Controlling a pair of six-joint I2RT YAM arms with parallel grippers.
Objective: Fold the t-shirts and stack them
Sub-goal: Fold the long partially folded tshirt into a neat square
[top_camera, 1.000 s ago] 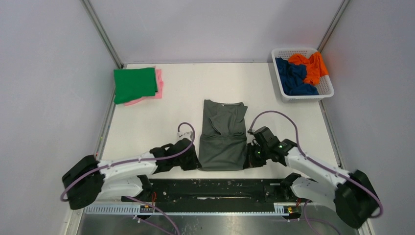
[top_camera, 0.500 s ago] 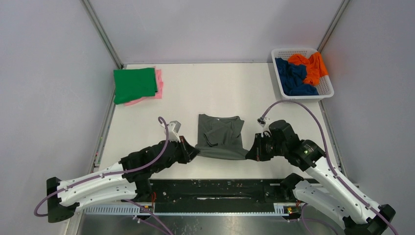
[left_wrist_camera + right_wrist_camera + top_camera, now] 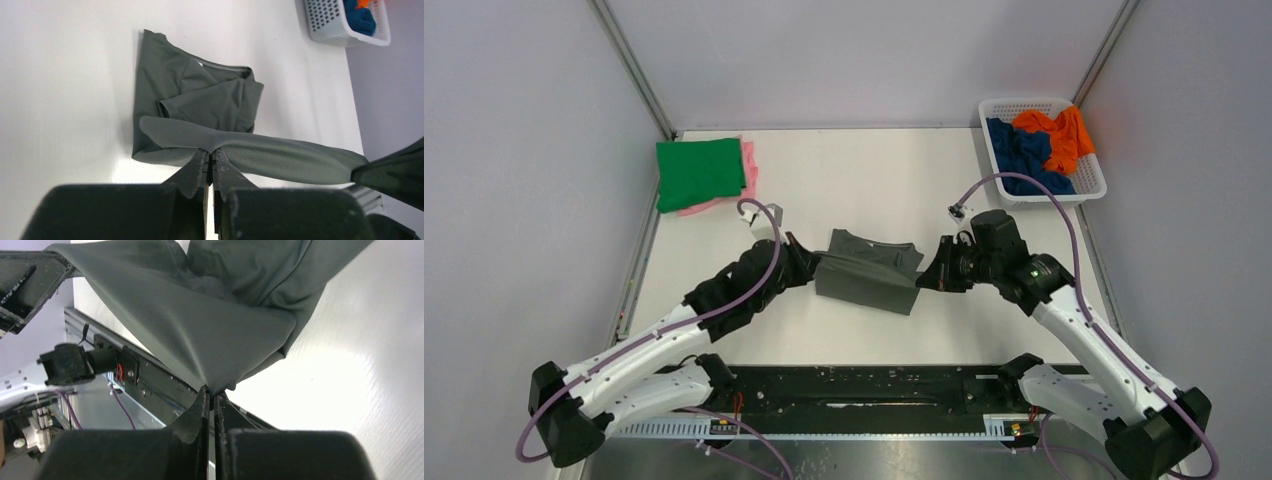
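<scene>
The dark grey t-shirt (image 3: 869, 272) lies mid-table, its near hem lifted and carried over its collar half. My left gripper (image 3: 816, 266) is shut on the hem's left corner; in the left wrist view (image 3: 210, 151) the cloth (image 3: 280, 152) stretches taut to the right. My right gripper (image 3: 927, 278) is shut on the right corner, and in the right wrist view (image 3: 214, 389) the grey cloth (image 3: 200, 320) drapes from it. A folded green t-shirt (image 3: 699, 172) lies on a pink one (image 3: 747, 170) at back left. Orange (image 3: 1059, 135) and navy (image 3: 1021, 157) t-shirts sit in the basket.
The white lattice basket (image 3: 1092, 184) stands at the back right corner, also seen in the left wrist view (image 3: 330, 22). Metal frame posts rise at both back corners. A black rail (image 3: 864, 385) runs along the near table edge between the arm bases.
Both grippers have lifted the shirt's near hem and carried it away from the near edge toward the collar. The shirt now shows shorter, folding over itself.
</scene>
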